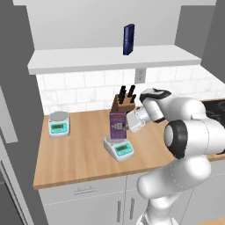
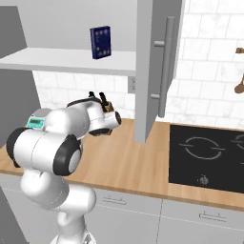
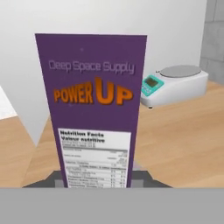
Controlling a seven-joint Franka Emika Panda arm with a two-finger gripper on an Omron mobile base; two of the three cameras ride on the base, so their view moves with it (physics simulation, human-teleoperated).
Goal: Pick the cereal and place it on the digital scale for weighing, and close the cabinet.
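The tall cereal box (image 1: 117,125) could topple off the askew digital scale (image 1: 118,148) if the claw (image 1: 128,123) lets go with a sideways nudge. The claw is clamped on the box, which stands upright directly ahead of it, its base on the scale's platter below.

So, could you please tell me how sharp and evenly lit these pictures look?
Left base view: flat, even light, soft overall, faint shadow under the white shelf. Right base view: equally soft, no glare on the black hob. Hand view: the tall purple cereal box prints readably, though its small label text blurs.
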